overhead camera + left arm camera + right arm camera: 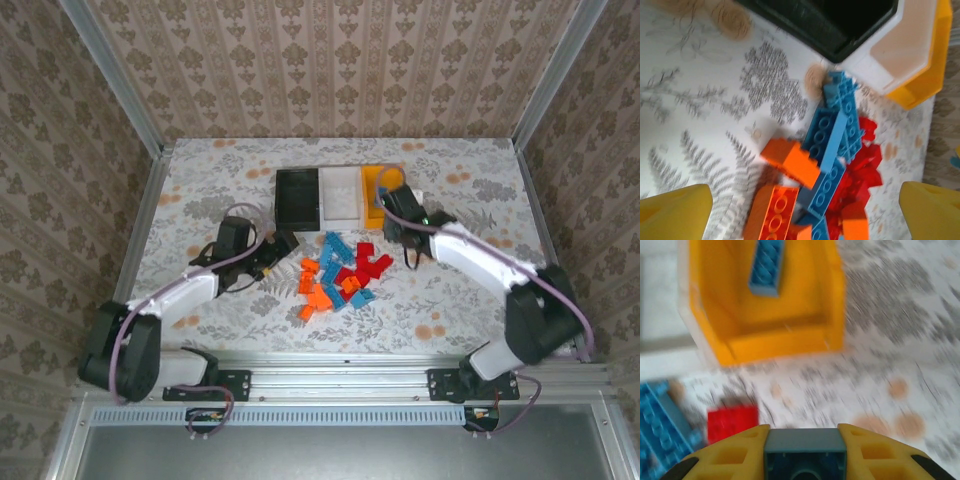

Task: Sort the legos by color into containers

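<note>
Bare table (200, 180) lies left of the black bin (297, 197) and right of the yellow bin (371, 187), so both sides are open for an approach. The bins touch in a row, the white bin (340, 195) between, with no gap. The pile of legos (340, 275) crowds the middle just before them; the strip between seems narrow, though blur hampers judging. The right gripper (805, 457), clamped on a light-blue brick (805, 440), hangs near the yellow bin's front. The left gripper (802, 215), jaws wide, flanks the pile's left.

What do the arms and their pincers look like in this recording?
The left arm and right arm have white link covers between black joints and bases, with a thin purplish cable looping alongside. The left pincer and right pincer have yellow plastic fingers; the right's show hollow moulded cells.
</note>
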`<state>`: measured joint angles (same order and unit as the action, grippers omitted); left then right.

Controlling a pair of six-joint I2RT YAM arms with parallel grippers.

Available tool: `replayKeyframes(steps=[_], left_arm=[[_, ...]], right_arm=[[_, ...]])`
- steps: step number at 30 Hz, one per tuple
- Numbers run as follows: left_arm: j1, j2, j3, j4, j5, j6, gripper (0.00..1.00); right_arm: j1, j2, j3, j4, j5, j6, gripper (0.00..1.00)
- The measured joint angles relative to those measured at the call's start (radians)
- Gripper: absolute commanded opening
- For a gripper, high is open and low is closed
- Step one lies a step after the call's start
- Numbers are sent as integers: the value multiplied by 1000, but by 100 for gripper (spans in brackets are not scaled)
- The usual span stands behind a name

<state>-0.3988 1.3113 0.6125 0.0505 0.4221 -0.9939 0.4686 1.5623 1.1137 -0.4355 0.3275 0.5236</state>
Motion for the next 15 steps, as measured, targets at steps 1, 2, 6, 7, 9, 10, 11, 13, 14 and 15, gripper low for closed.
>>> replayKeyframes(steps=[1, 2, 6, 7, 9, 10, 11, 13, 14, 15], left_arm=[[18, 23, 15, 18, 25, -5, 97], [28, 35, 29, 26, 41, -7, 97], [43, 42, 95, 26, 86, 7, 98], [43, 40, 103, 26, 93, 13, 98], [45, 31, 105, 24, 103, 23, 98], [47, 27, 103, 22, 106, 28, 98], [48, 25, 102, 21, 106, 31, 98], [53, 22, 101, 10, 107, 46, 98], [53, 22, 101, 4, 107, 52, 98], [53, 22, 101, -3, 107, 60, 98]], right_arm=[[-14, 73, 61, 17, -18, -26, 27], [-23, 120, 101, 28, -27, -42, 27], [-62, 315, 269, 37, -72, -98, 27], [-70, 348, 299, 37, -79, -107, 28], [-85, 402, 352, 34, -86, -125, 29], [-92, 422, 374, 32, -92, -132, 29], [-98, 439, 394, 27, -98, -137, 30], [-108, 467, 429, 18, -100, -151, 34], [-113, 476, 440, 17, -101, -155, 36], [-117, 485, 452, 13, -101, -159, 40]])
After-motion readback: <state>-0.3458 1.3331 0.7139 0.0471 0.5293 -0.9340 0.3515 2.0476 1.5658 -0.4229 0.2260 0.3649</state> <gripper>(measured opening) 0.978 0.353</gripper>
